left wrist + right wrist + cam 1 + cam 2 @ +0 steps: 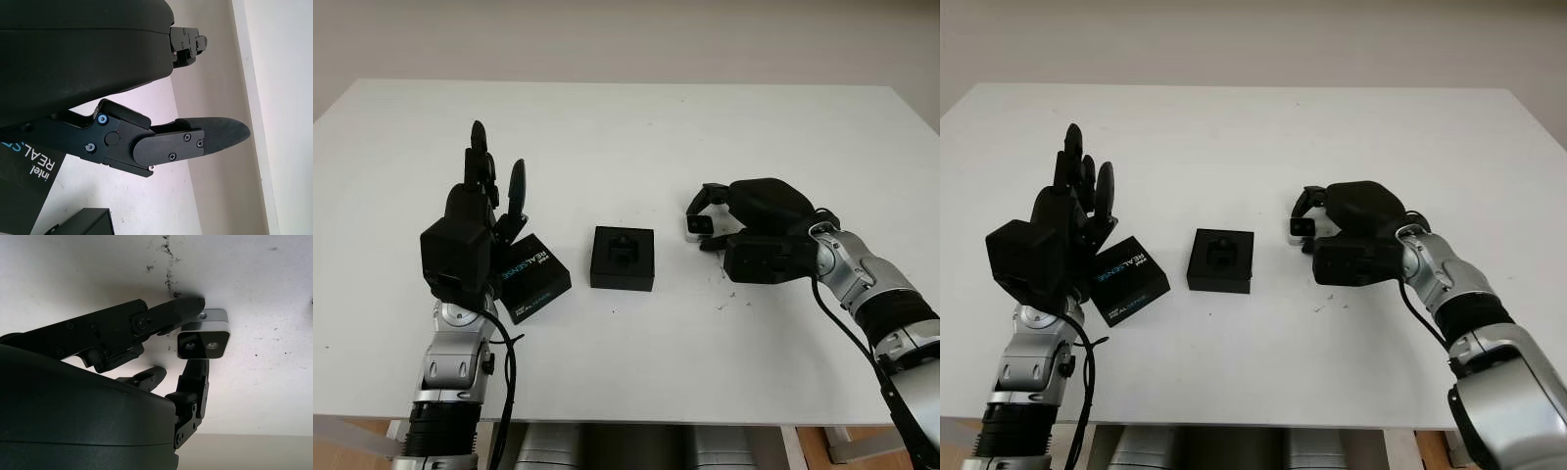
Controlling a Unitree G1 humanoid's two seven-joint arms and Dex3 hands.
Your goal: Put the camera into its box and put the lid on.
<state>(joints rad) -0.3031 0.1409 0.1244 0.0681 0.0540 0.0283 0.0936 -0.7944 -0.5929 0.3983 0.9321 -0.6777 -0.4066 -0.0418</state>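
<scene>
- Right hand (710, 220) pinches small silver-and-black camera (696, 226) between fingers, just above white surface (636, 127), right of open black square box (623, 258).
- Left hand (480, 220) open, raised beside black printed lid (533, 278) left of box.

One camera (696, 225), one box (623, 258), one lid (534, 278), one table (636, 127), two robot hands.

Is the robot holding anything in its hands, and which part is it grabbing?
The right hand pinches the small silver-and-black camera by its two long sides. The left hand is open above the black lid.
</scene>
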